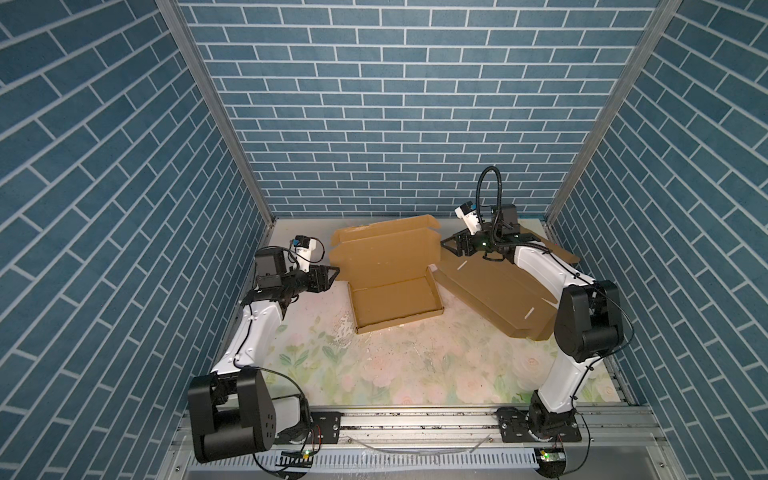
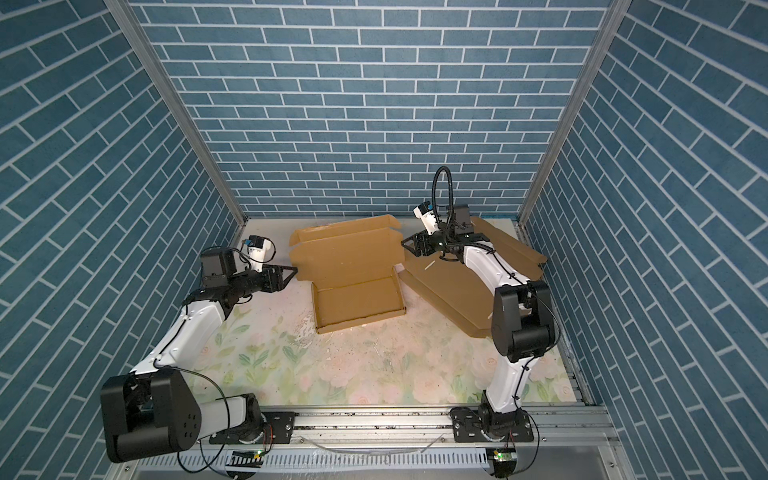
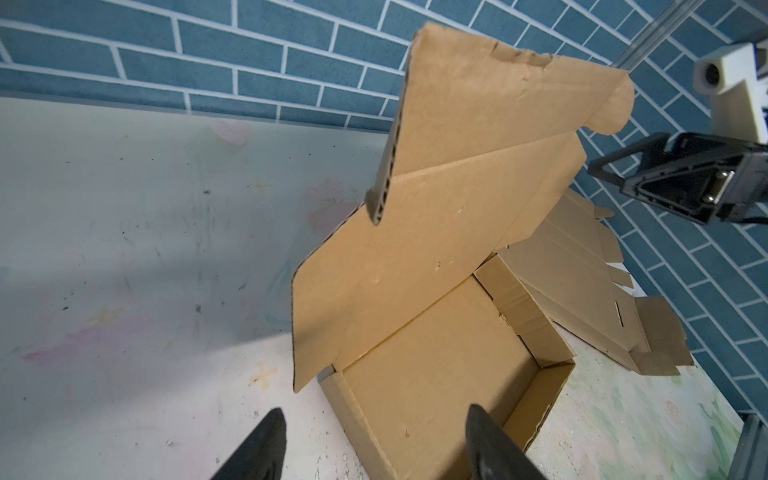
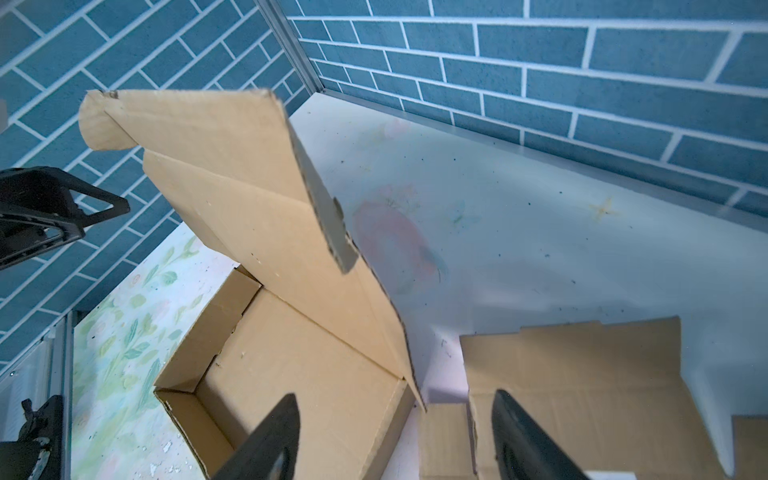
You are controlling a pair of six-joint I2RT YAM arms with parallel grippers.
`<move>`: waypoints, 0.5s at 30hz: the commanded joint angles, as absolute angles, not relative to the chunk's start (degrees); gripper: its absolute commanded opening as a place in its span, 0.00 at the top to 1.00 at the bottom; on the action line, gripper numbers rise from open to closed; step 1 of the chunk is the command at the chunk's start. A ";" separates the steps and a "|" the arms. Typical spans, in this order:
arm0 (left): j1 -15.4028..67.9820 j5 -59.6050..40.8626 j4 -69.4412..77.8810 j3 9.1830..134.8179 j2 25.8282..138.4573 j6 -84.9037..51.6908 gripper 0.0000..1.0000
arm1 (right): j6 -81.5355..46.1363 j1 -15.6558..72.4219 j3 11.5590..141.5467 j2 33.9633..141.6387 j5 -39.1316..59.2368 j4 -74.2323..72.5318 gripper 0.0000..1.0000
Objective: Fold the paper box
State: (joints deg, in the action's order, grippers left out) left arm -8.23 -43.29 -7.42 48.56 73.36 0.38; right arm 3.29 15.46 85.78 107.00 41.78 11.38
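Paper box (image 1: 395, 300), lid (image 1: 386, 253) raised, side edges untouched

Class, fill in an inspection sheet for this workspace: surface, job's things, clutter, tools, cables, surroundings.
Surface: floral mat, scuffed, with white specks.
Job's things: paper box, tray formed, lid standing open at the back.
Clutter: flat cardboard blanks beside the box, partly under the right arm.
Tools: left tool and right tool open, empty, flanking the lid.
Cables: black cable loop above the right wrist.
Surroundings: blue brick-pattern walls; metal rail in front.
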 commanded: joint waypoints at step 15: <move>-10.20 -51.56 -0.88 55.18 84.57 8.38 0.33 | 14.59 15.38 100.73 117.00 54.53 23.85 0.37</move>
State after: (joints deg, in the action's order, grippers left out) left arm -9.91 -47.59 -2.61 53.78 82.54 6.72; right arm 10.00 15.38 97.67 115.42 51.46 20.38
